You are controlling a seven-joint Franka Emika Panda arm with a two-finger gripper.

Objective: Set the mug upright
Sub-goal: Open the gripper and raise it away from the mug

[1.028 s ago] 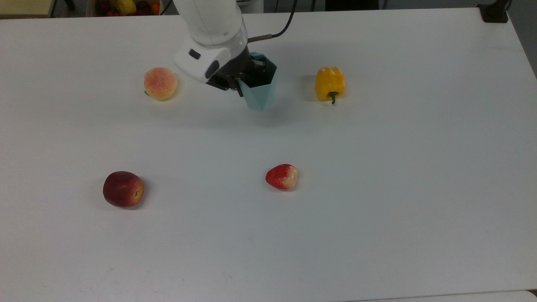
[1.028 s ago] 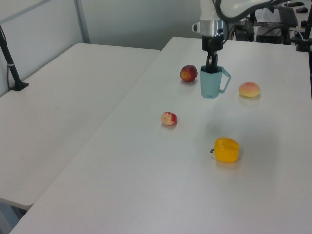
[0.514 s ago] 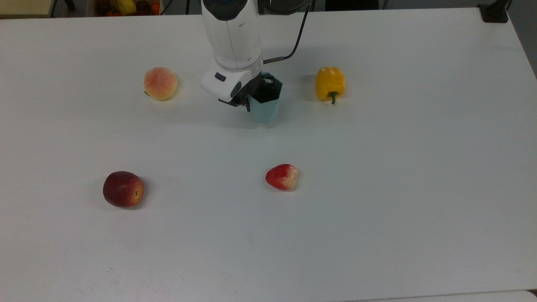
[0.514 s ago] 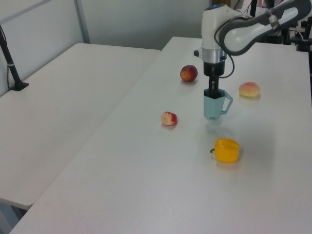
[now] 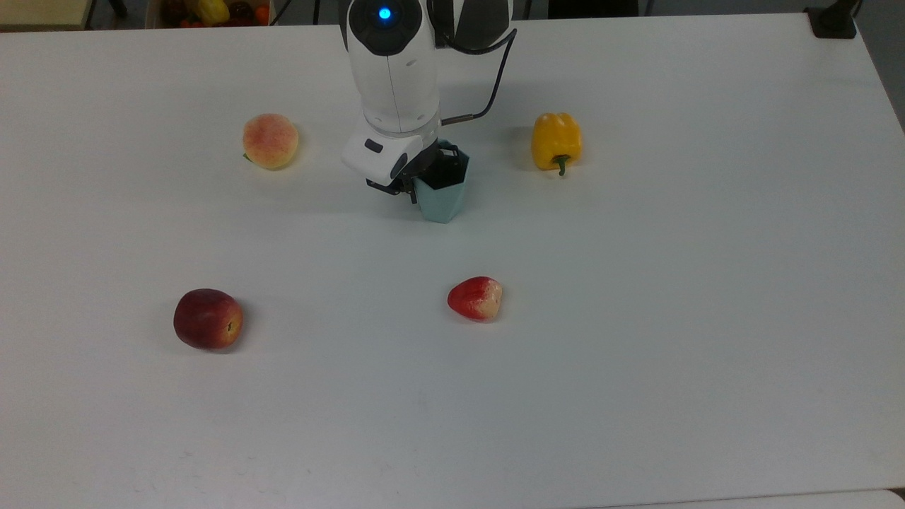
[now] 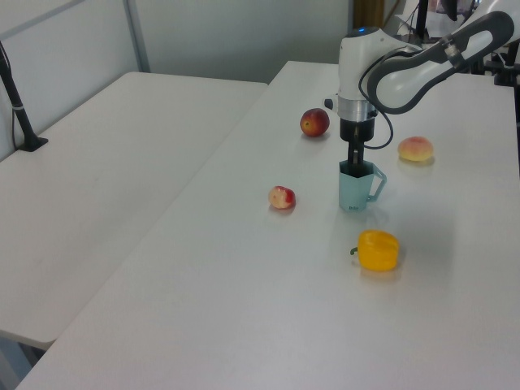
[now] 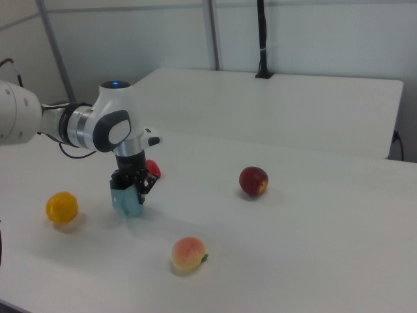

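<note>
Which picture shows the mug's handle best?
The left view: the mug stands upright with its handle sticking out sideways. The top view shows its dark opening and front facets; the right view shows its body beneath the arm.

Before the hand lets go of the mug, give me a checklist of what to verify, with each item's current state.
1. Mug upright, opening up: ok.
2. Hand gripping the rim wall, one finger inside: ok.
3. Mug base resting on the table: cannot tell; the left view suggests contact.
4. Space around the mug: ok; yellow pepper, peach and red-and-cream fruit sit well apart.
5. Handle free of the hand: ok.
</note>
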